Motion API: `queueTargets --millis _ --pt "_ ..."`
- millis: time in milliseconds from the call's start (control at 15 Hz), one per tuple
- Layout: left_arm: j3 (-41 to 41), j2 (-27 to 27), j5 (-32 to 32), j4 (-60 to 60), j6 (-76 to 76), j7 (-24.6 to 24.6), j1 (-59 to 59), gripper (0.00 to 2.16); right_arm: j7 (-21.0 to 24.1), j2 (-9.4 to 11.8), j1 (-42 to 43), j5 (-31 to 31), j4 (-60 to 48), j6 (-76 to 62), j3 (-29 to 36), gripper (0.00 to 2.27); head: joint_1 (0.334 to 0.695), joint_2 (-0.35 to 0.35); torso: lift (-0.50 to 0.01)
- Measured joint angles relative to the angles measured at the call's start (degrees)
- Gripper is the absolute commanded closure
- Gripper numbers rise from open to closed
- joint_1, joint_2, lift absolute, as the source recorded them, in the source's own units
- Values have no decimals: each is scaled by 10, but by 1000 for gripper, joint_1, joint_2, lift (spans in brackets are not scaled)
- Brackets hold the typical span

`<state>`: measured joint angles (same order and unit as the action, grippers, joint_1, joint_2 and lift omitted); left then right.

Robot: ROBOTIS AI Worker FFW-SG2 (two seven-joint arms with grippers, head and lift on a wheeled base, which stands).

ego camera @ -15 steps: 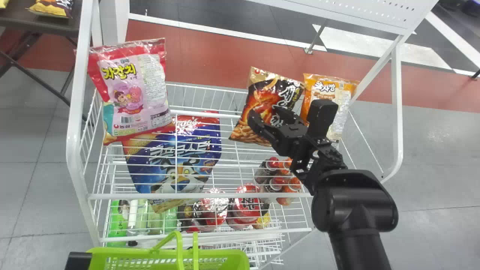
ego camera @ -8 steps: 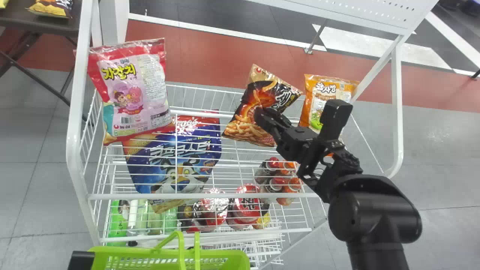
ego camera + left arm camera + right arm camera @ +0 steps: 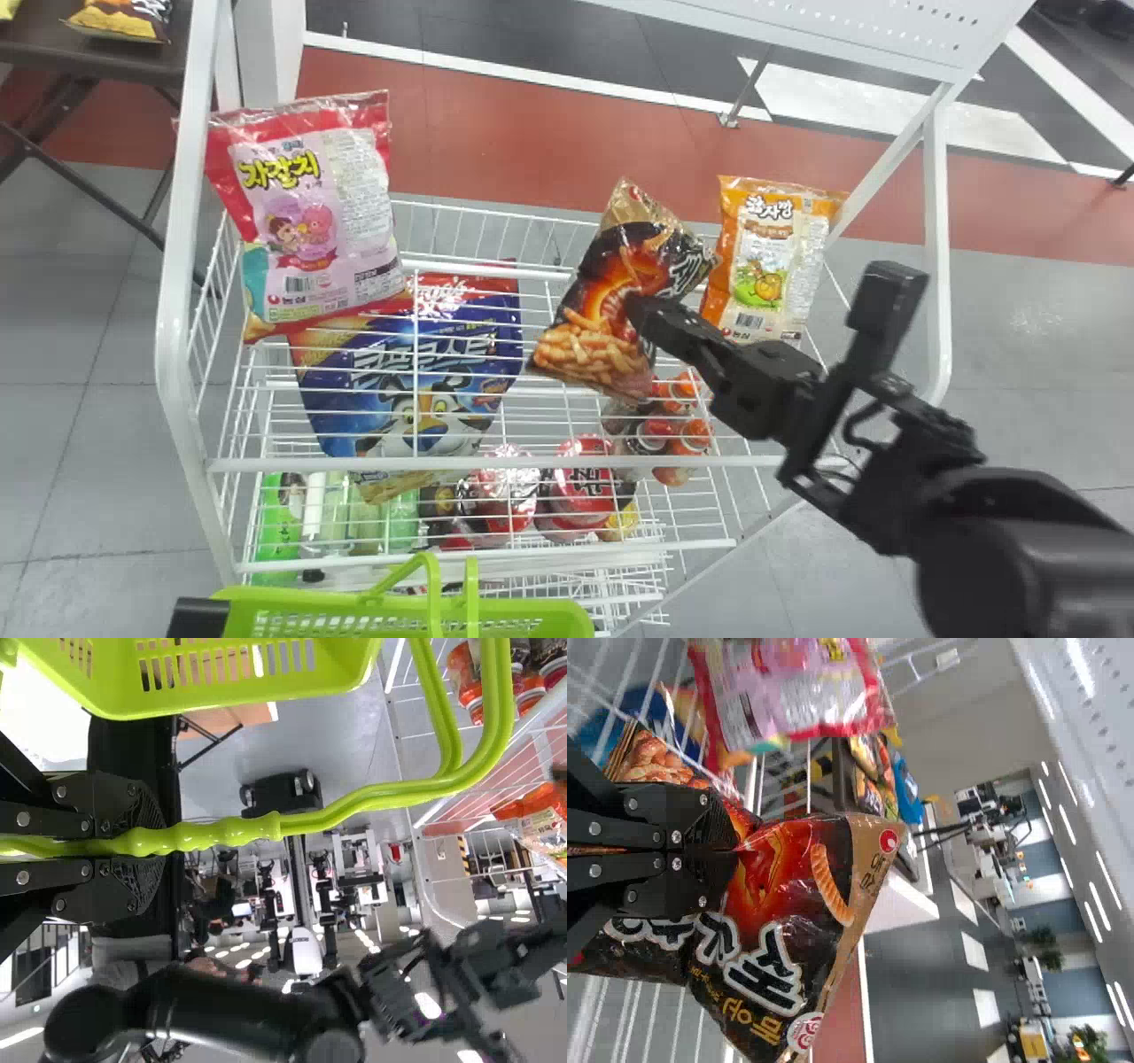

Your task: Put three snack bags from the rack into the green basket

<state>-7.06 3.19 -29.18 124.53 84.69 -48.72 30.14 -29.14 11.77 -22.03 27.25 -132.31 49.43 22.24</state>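
In the head view my right gripper [image 3: 640, 312] is shut on the black-and-brown snack bag [image 3: 589, 332], which hangs over the rack's upper part. The right wrist view shows that gripper [image 3: 731, 848] pinching the creased middle of the bag [image 3: 793, 904]. An orange bag [image 3: 764, 257] and a pink-and-red bag [image 3: 310, 213] stand on the rack. At the head view's bottom edge is the green basket [image 3: 505, 611], with part of the black left gripper [image 3: 197, 618] at its left. In the left wrist view my left gripper [image 3: 133, 842] is shut on the basket's handle [image 3: 337, 815].
A blue cereal bag [image 3: 416, 381] lies behind the white rack's wires [image 3: 496, 462]. Bottles [image 3: 678, 434] and red cups [image 3: 580, 487] are on the lower level. White side posts [image 3: 173, 354] bound the rack; a dark table [image 3: 106, 53] stands beyond at the left.
My right gripper has shut on the black-and-brown bag and drawn back toward the robot and right, the bag tilting and shifting nearer. The left gripper and basket have barely moved.
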Motion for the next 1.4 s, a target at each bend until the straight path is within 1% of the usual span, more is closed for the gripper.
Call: queueTargets --millis 200,333,467,600,733,867,933,1067,1200,1400 --pt "-4 0 2 0 0 1 -1 2047 -5 0 -23 75 -108 220 78 2223 695 -350 0" --pt "-6 0 3 1 0 1 -1 2047 -5 0 -31 108 -151 353 112 2223 695 -350 0" --pt "-7 0 3 1 -1 1 -1 2047 -14 -2 -46 142 -167 394 129 2223 695 -350 0" --pt "-7 -2 3 0 -3 1 0 2047 -27 -6 -68 156 -169 399 128 2223 695 -350 0" --pt "-10 -4 4 -3 -9 2 2 2047 -39 -6 -98 141 -166 400 104 2223 695 -350 0" --pt "-14 -5 7 -4 -13 2 3 2047 -53 -4 -125 97 -143 400 59 2223 695 -350 0" --pt "-16 -6 8 -4 -15 2 3 2047 -61 -2 -137 77 -119 400 33 2223 695 -350 0" --pt "-16 -6 8 -4 -18 2 4 2047 -74 -1 -151 62 -54 396 -13 2223 695 -350 0" --pt "-16 -6 8 -3 -19 1 5 2047 -79 0 -154 49 0 350 -53 2223 695 -350 0" --pt "-16 -6 8 -2 -19 2 5 2047 -76 2 -135 6 41 294 -108 2223 695 -350 0"
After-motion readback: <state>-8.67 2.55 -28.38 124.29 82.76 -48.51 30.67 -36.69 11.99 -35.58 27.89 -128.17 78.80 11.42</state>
